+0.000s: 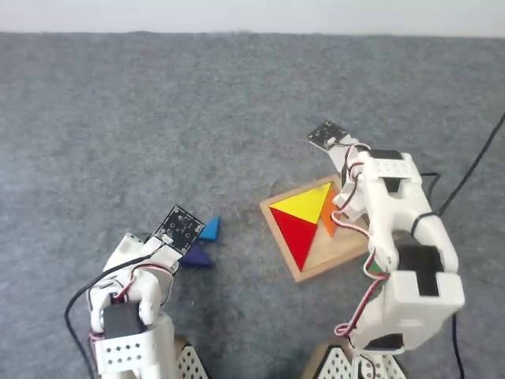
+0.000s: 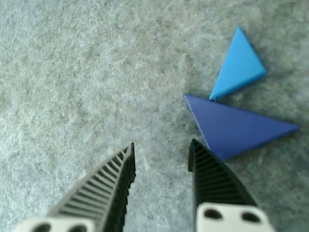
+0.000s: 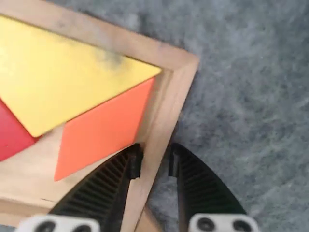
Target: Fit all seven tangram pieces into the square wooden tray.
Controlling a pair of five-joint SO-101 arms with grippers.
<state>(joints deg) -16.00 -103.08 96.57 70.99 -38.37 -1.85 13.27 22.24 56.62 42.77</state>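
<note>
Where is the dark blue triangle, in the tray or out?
Out. The dark blue triangle lies on the grey felt, touching the light blue triangle, apart from the tray.

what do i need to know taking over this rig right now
Left claw open, empty, over the carpet beside the dark blue triangle, which touches the light blue triangle.
Right claw clamps the rim of the wooden tray beside the orange piece.
Done: yellow triangle, red triangle and orange piece in the tray.
To do: both blue triangles at least.
</note>
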